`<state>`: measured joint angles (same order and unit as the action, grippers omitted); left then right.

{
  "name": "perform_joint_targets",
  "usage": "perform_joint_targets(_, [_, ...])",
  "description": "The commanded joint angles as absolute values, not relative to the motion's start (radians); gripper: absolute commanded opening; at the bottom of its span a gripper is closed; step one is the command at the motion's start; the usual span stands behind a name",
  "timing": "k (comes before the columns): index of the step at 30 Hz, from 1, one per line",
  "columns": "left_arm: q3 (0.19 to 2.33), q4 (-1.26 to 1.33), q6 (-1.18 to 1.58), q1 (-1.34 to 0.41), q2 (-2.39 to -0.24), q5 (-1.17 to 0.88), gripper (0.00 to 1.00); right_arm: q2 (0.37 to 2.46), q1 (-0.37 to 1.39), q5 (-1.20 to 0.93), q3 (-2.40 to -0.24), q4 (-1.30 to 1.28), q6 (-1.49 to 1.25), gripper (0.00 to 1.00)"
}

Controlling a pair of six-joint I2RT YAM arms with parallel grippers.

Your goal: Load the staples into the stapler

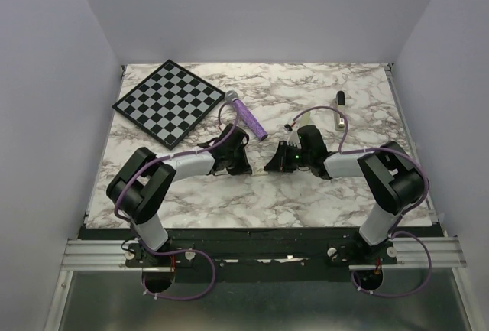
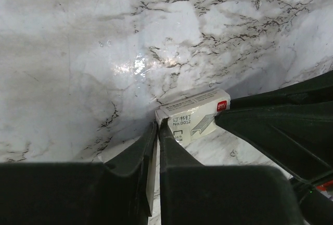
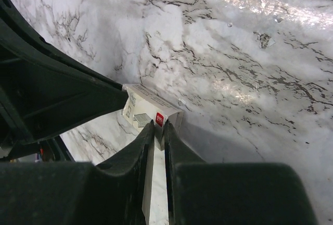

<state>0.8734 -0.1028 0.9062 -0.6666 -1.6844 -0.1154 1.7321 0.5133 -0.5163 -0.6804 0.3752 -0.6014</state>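
A small cream box (image 2: 195,116) printed with staple drawings lies on the marble table between my two grippers; it also shows in the right wrist view (image 3: 148,111). My left gripper (image 2: 158,126) is shut on a thin cream flap (image 2: 152,173) at one end of the box. My right gripper (image 3: 159,125) is shut on a cream flap (image 3: 155,183) at the other end. In the top view the left gripper (image 1: 241,164) and the right gripper (image 1: 273,164) meet at the table's middle and the box shows between them. A purple stick (image 1: 248,117) lies behind them. The silver-grey staples block is out of view.
A black-and-white chessboard (image 1: 170,102) lies at the back left. A small white item (image 1: 337,119) and a small black item (image 1: 341,98) lie at the back right. Each wrist view shows the other gripper's dark body close by (image 2: 281,131) (image 3: 47,95).
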Motion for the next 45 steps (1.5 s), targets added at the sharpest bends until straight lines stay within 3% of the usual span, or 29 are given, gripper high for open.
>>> perform_joint_targets(1, [0.907, -0.100, 0.907, -0.693, -1.712, -0.133, 0.09, 1.755, 0.532, -0.586, -0.672, 0.430, -0.620, 0.18])
perform_joint_targets(3, [0.916, -0.116, 0.900, -0.693, -1.712, -0.124, 0.00, 1.747, 0.532, -0.572, -0.672, 0.416, -0.612, 0.14])
perform_joint_targets(11, [0.936, -0.218, 0.844, -0.692, -1.678, -0.052, 0.00, 1.710, 0.532, -0.506, -0.670, 0.342, -0.577, 0.01])
perform_joint_targets(34, [0.793, -0.212, 0.798, -0.644, -1.562, -0.089, 0.00, 1.661, 0.532, -0.394, -0.683, 0.213, -0.529, 0.01])
perform_joint_targets(37, [0.785, -0.196, 0.795, -0.644, -1.555, -0.104, 0.00, 1.657, 0.534, -0.442, -0.672, 0.244, -0.537, 0.10])
perform_joint_targets(41, [0.785, -0.184, 0.798, -0.644, -1.559, -0.117, 0.00, 1.638, 0.532, -0.492, -0.641, 0.325, -0.575, 0.37])
perform_joint_targets(45, [0.795, -0.183, 0.801, -0.644, -1.560, -0.118, 0.00, 1.621, 0.532, -0.537, -0.627, 0.382, -0.600, 0.45])
